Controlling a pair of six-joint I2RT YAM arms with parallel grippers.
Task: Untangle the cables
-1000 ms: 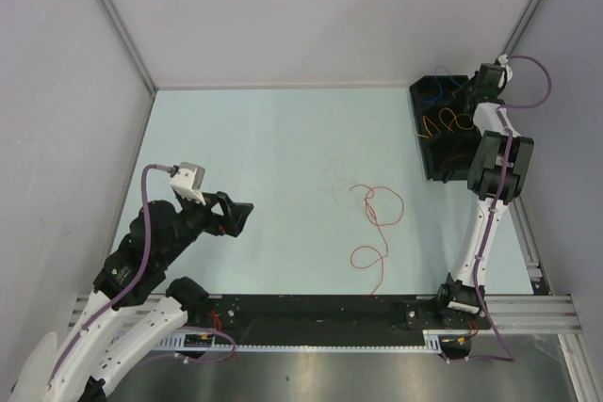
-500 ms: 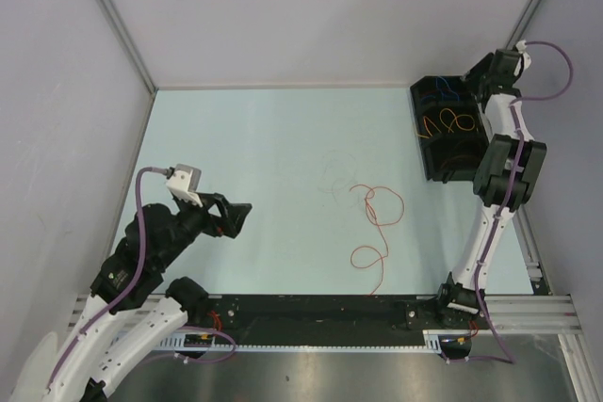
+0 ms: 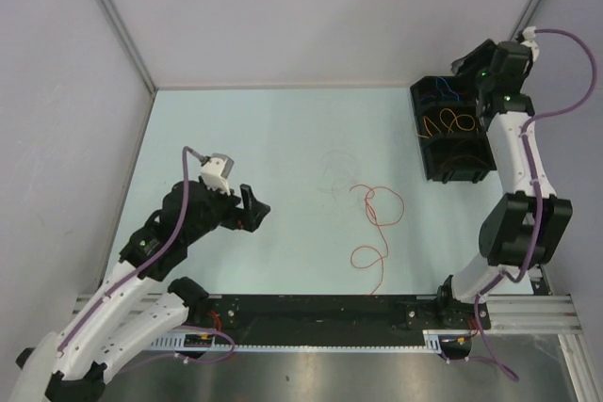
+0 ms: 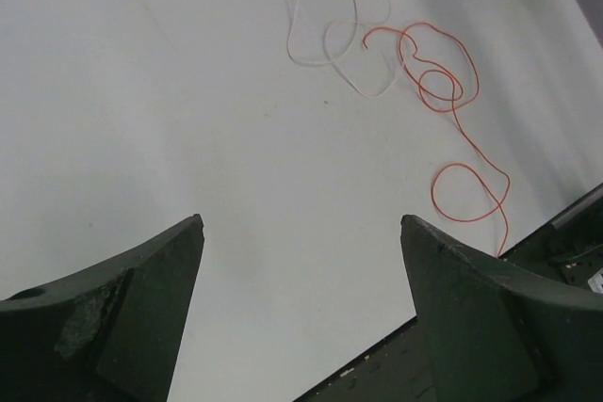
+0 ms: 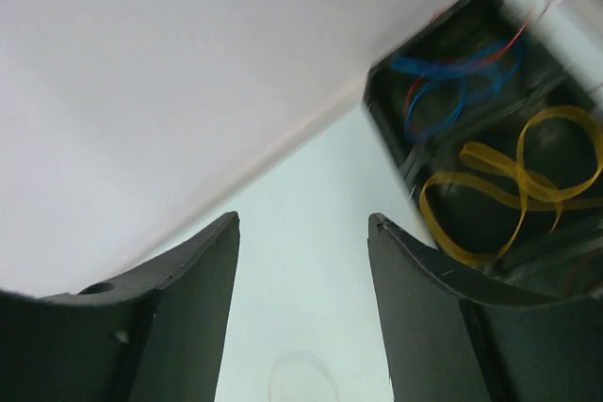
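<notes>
Left fingers (image 4: 132,298) stand wide apart with nothing between them, hanging over bare table (image 4: 188,120). Ahead of their tips and off to my right lies the red cable (image 4: 443,91). It is a loose run of loops, and its long axis goes from the far middle of the table back toward the near edge, where its tail ends. Just beyond its far loops sits the pale cable (image 4: 320,25), thin and hard to make out from above. The two come together at one bend, and I cannot tell whether they cross or only touch. Right fingers (image 5: 160,317) are parted too and empty, raised at the far right corner by the black bin (image 5: 382,120). The blue cable (image 5: 443,82) and the yellow cable (image 5: 518,185) lie coiled there in separate compartments. That leaves my right arm well apart from the pair on the table. I judge the left arm the nearer one, with a reach forward and rightward that meets the red cable across its length.
</notes>
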